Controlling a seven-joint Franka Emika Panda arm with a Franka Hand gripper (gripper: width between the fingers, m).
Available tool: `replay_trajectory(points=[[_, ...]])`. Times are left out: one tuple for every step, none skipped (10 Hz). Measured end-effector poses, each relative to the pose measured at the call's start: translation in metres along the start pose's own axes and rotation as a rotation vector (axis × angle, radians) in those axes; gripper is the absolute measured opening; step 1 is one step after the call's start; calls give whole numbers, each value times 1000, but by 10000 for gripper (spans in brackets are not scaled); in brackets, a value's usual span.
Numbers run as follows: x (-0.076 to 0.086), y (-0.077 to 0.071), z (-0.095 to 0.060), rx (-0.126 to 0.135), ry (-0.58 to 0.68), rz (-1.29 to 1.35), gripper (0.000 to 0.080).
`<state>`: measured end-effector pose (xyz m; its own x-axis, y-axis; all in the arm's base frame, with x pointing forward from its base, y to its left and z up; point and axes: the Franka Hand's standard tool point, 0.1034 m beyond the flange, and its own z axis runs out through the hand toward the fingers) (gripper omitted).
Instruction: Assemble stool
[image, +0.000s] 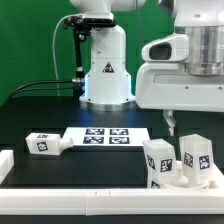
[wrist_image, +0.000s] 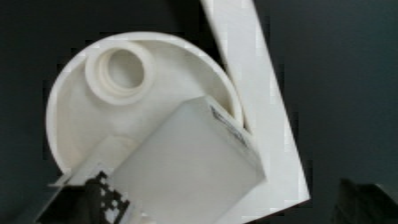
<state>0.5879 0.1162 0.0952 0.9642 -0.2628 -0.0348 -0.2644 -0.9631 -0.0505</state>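
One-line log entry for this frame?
stool assembly | gripper over seat, jaws unclear | two legs on seat, one socket empty | loose leg by marker board

Round white seat (wrist_image: 80, 120), flat face to the lens, blurred at close range. One raised ring socket (wrist_image: 121, 66) near its rim; call that 12 o'clock on the disc. Chunky white leg (wrist_image: 192, 165) overlaps the disc from centre out to 6 o'clock, hiding the rim there. Can't tell if it's seated in anything. Black-and-white marker tag (wrist_image: 103, 195) on the leg's far end, pattern unreadable. Long white rail (wrist_image: 246, 60) runs straight past the 3 o'clock rim. Dark table (wrist_image: 338, 80) beyond.
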Motion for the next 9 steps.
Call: replay_trajectory(points=[[0,1,0,-10,2,-107,649],[0,2,3,-28,-1,-301,649],[-1,2,8,-35,-10,-419,649],[-1,2,12,-47,-16,-491,649],[-3,2,15,-58,-21,-541,649],[-2,3,15,-69,-22,-621,649],[-1,5,15,-69,-22,-630,649],[-1,5,15,-69,-21,-600,649],[-1,5,15,-69,-21,-581,517]])
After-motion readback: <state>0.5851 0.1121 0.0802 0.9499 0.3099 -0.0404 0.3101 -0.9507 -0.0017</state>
